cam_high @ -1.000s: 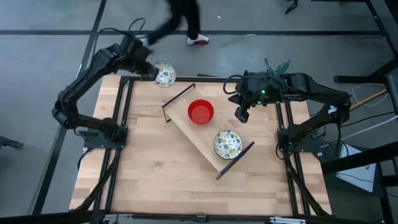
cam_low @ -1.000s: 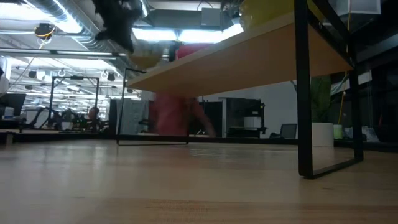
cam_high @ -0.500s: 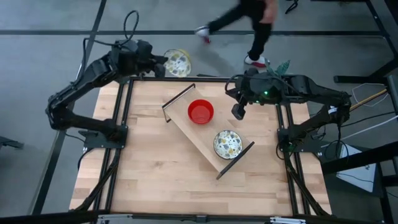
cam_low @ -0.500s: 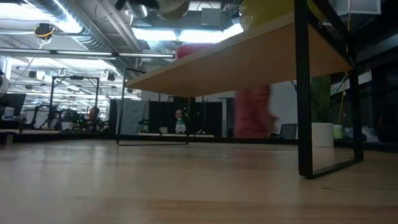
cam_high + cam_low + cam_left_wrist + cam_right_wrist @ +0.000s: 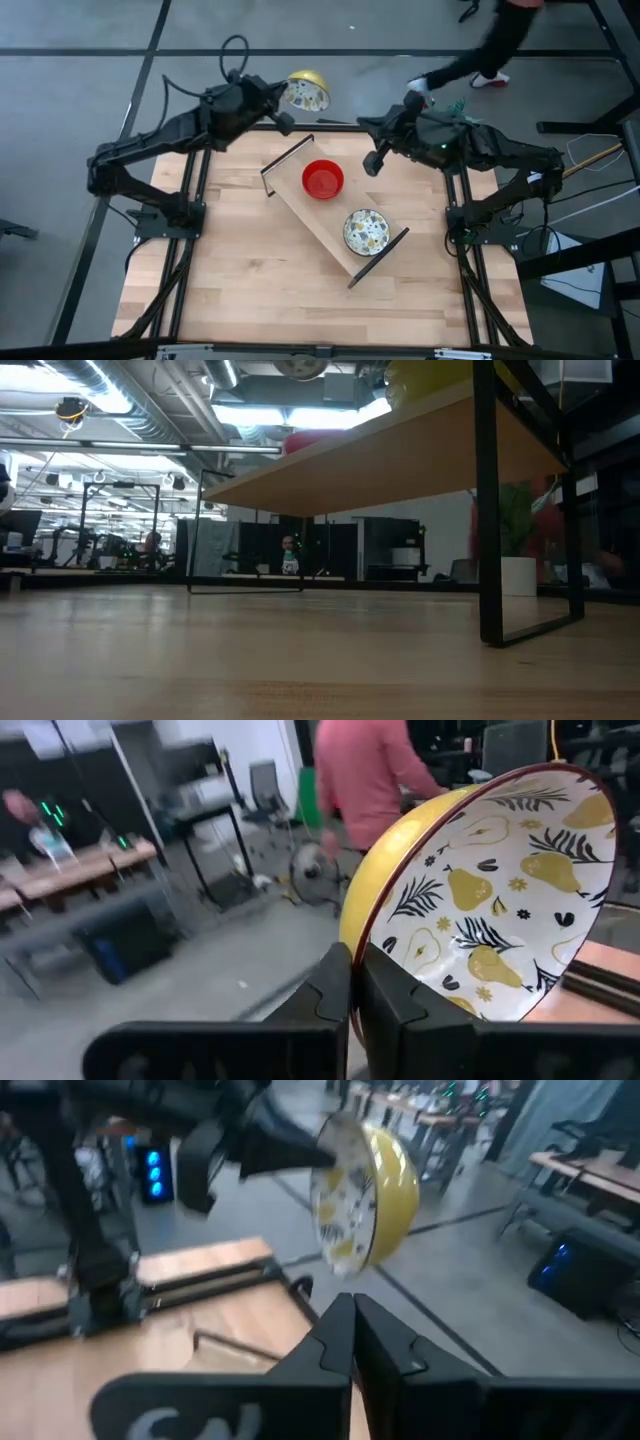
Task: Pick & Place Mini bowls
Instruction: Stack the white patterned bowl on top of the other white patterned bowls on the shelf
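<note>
Left tool (image 5: pixel 283 107) is raised beyond the far edge of the wooden surface (image 5: pixel 250 260), clamped on the rim of a patterned mini bowl (image 5: pixel 306 92); the bowl hangs tilted on its side past that edge, over the grey floor (image 5: pixel 90 60). In the left wrist view the two dark fingers (image 5: pixel 340 990) are pinched on the bowl's rim, yellow outside turned one way, white inside with pear and leaf print facing the other. Right wrist view catches the same bowl (image 5: pixel 365 1190) on edge, held in the air by the other arm. Right tool (image 5: pixel 374 160) hovers above the far right part of the surface, near the far end of the shelf, fingers pressed together, holding nothing. A low wooden shelf (image 5: pixel 330 215) on black wire legs stands diagonally across the middle of the surface. On it sit a red mini bowl (image 5: pixel 323 179) toward its far end and a second patterned mini bowl (image 5: pixel 366 231) toward its near end, both upright, apart from each other. Low view looks under the shelf (image 5: pixel 400 455); red and yellow bowl sides peek above its top. A person (image 5: pixel 480 60) crosses the floor beyond the surface, blurred. A green plant (image 5: pixel 455 105) shows behind the right arm.
</note>
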